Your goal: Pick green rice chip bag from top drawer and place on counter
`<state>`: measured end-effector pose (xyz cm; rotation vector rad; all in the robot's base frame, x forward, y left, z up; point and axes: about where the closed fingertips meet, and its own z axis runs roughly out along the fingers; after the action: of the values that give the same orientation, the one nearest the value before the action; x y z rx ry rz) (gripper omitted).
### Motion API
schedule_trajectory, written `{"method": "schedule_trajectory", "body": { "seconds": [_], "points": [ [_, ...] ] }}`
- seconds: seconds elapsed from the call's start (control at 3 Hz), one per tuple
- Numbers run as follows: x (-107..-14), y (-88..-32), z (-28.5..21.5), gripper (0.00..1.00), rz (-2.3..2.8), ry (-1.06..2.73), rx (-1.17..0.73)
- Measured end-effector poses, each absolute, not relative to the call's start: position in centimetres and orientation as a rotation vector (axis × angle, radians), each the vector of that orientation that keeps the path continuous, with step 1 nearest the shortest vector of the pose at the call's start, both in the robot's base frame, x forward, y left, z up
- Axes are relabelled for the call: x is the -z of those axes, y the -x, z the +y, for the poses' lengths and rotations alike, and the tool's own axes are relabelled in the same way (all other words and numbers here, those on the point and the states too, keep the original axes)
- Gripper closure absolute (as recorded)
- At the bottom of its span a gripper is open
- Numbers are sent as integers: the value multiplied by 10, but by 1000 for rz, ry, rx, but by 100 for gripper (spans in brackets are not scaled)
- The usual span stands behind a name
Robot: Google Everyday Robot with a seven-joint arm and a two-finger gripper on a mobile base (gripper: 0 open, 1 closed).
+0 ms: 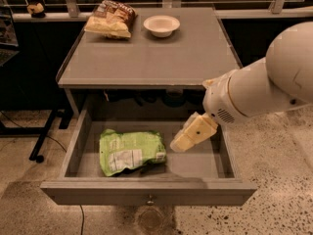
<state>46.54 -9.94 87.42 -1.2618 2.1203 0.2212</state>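
The green rice chip bag (131, 151) lies flat in the open top drawer (146, 191), left of centre, with its white label panel facing up. The drawer is pulled out under the counter (151, 58); its round knob (150, 198) shows on the front panel. My gripper (182, 142) hangs from the white arm that comes in from the right. It is above the drawer's right half, just right of the bag and apart from it. It holds nothing.
A brown-and-yellow chip bag (110, 19) and a white bowl (161, 24) sit at the back of the counter. A black stand leg (44, 138) is on the floor at the left. A speckled floor lies to the right.
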Motion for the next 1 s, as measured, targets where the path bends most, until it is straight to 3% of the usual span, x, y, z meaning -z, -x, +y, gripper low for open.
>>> {"method": "schedule_trajectory", "body": {
  "seconds": [1.0],
  "points": [
    [-870,-492,-55,0,2032,1276,-278]
  ]
}}
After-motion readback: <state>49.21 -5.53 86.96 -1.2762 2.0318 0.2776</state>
